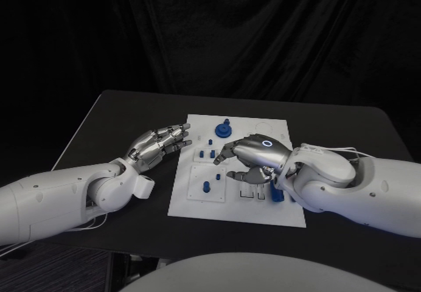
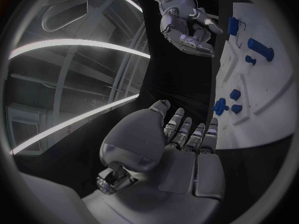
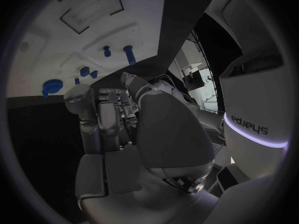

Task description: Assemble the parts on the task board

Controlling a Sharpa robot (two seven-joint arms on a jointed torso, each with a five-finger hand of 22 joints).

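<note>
The board point(image 1: 198, 204) lies flat in the middle of the table point(image 1: 114, 115), long side running away from the robot, with small blue parts scattered over it. A round knobbed part point(image 1: 224, 129) stands near the far edge, a few short pegs point(image 1: 208, 143) sit down the left half, one peg point(image 1: 206, 186) stands in a raised square block near the front left, and another blue part point(image 1: 275, 195) shows at the front right, tucked against the right wrist.

The right hand point(image 1: 252, 158) is the nearer one — it hangs over the board's centre, fingers curled down and inward. Whether it pinches a part I cannot tell; the fingertips are hidden under the hand from above, and the right wrist view shows only bent fingers point(image 3: 102, 114) with nothing clearly between them. From that hand, the pegs lie to its left and slightly beyond, the knobbed part beyond it.

The left hand point(image 1: 160, 145) hovers off the board, just beside its left edge over bare table, fingers spread and extended toward the pegs, holding nothing — its wrist view shows the empty palm point(image 2: 181, 154) facing the board.

As for containers, the board's rectangular recesses point(image 1: 254, 194) along the front look unfilled. I'd judge the assembly barely begun, and the next move belongs to the right hand.
</note>
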